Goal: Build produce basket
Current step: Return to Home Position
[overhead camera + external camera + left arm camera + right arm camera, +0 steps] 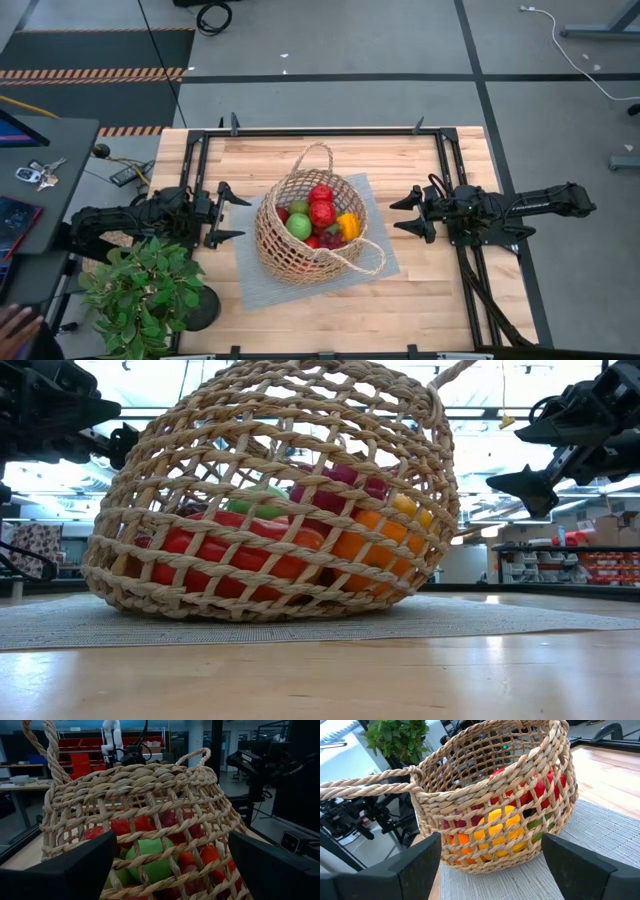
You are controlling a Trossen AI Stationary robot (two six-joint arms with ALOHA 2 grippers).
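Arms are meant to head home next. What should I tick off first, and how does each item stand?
1. Produce in basket: ok.
2. Basket on mat: ok.
3. Left pincer open, empty, apart from basket: ok.
4. Right pincer open, empty, apart from basket: ok.
5. Plant clear of left arm: cannot tell.

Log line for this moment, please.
basket: on mat, holds produce | left gripper: open, empty, left of basket | right gripper: open, empty, right of basket
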